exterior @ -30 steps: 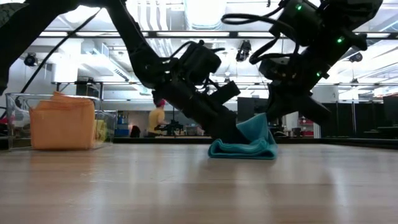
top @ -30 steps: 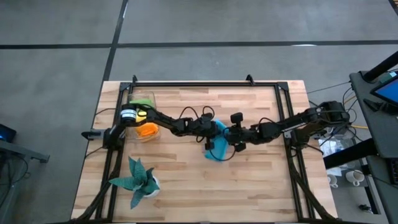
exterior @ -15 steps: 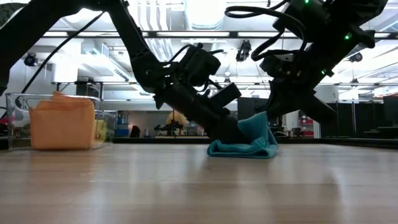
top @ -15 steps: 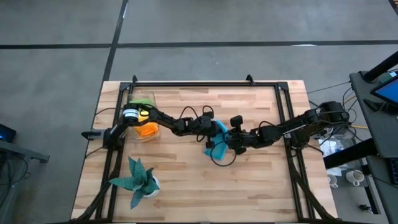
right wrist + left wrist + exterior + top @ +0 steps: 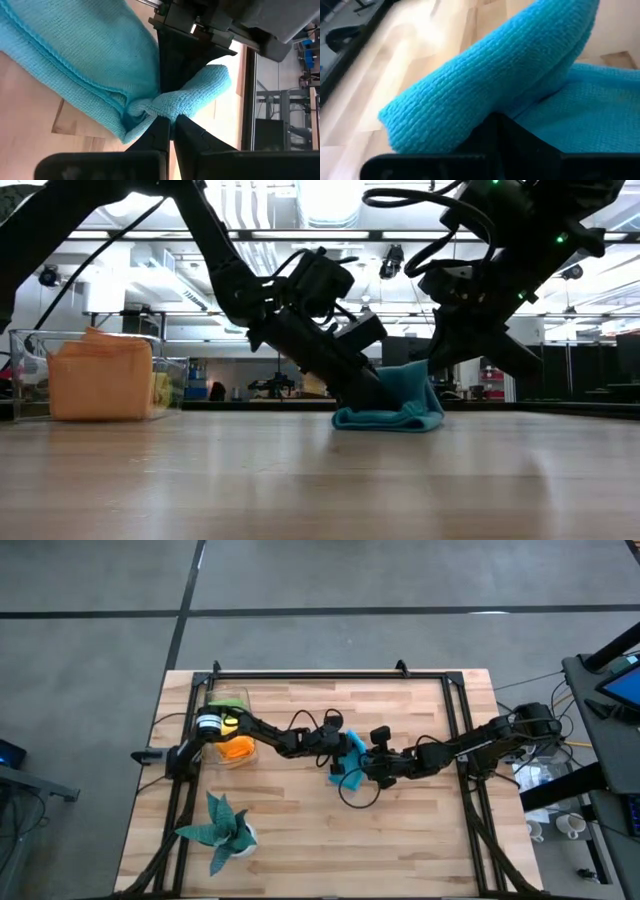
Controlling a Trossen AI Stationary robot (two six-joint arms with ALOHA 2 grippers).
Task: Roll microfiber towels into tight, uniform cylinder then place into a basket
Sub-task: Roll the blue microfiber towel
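A bright blue microfiber towel (image 5: 352, 746) lies bunched at the table's middle, its underside on the wood (image 5: 395, 418), with one part standing up. My left gripper (image 5: 341, 749) reaches in from the left and is shut in the towel. My right gripper (image 5: 369, 753) reaches in from the right and is shut on it too. The clear basket (image 5: 226, 700) stands at the far left, with an orange towel (image 5: 100, 378), a lime green one (image 5: 230, 700) and a yellow one (image 5: 229, 723) inside. My left gripper has its shut fingers (image 5: 506, 134) inside a thick fold of the blue towel (image 5: 470, 85), which wraps over them. The fingers slant down from the table's left. The fold hides the fingertips. The towel rests on the table. My right gripper pinches a bunched ridge of the towel (image 5: 167, 106) between its two fingertips (image 5: 161, 131), with several layers gathered there. It slants down from the table's right, right opposite my left gripper. The towel's lower part stays on the table.
A teal spiky plant in a white pot (image 5: 222, 830) stands near the front left corner. A black metal frame (image 5: 330, 676) runs round the table's far and side edges. Bare wood lies in front of the towel (image 5: 320, 480).
The blue towel has gathered in: its near part has drawn up toward the two grippers and it covers less of the table. My left gripper has rolled a little about its own line. Both grippers stay shut on the towel.
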